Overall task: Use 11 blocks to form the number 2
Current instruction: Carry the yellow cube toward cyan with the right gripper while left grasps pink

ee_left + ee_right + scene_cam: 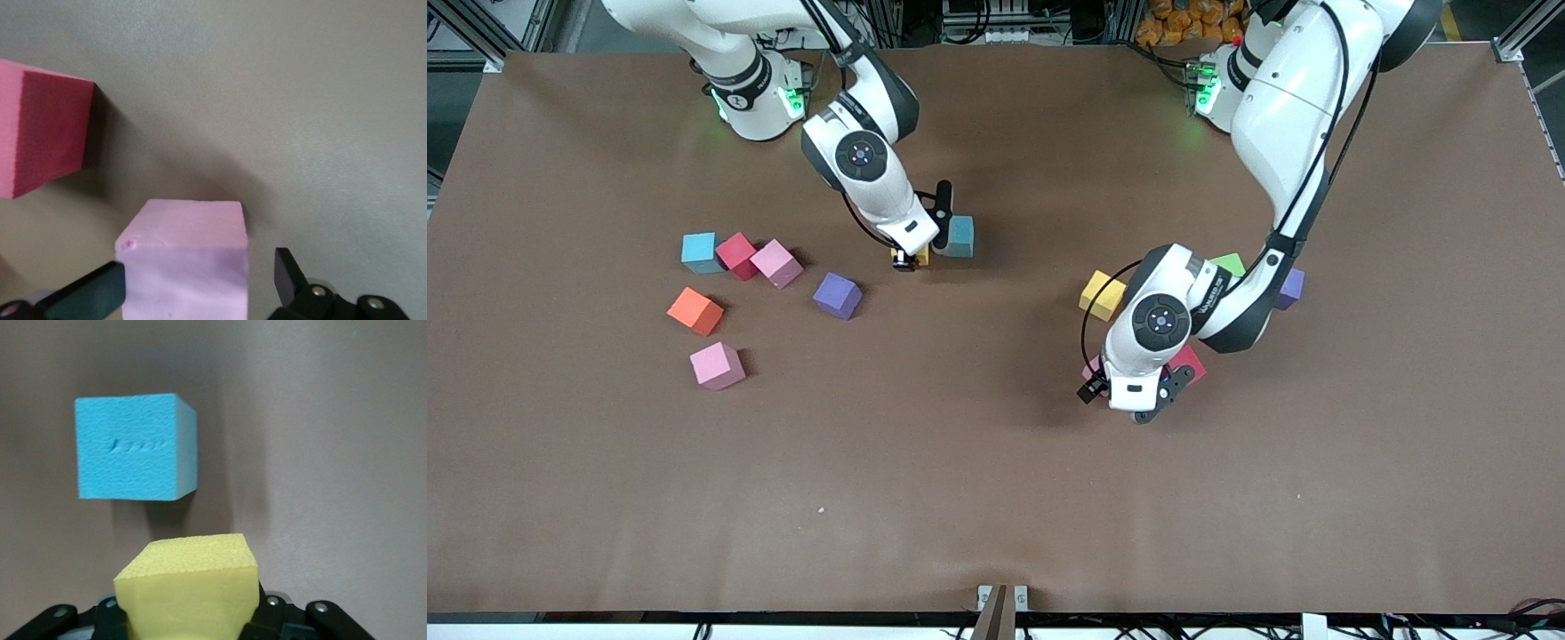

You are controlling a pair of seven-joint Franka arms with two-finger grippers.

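Note:
Loose blocks lie scattered and no number 2 shows. My right gripper is shut on a yellow block, low over the table's middle, right beside a teal-blue block that also shows in the right wrist view. My left gripper is open, low at the table, its fingers astride a pink block, with a small gap at one side. A red block sits next to it, the same red block in the left wrist view. In the front view the hand mostly hides the pink block.
Near the left arm lie a yellow block, a green one and a purple one. Toward the right arm's end are blue, red, pink, purple, orange and pink blocks.

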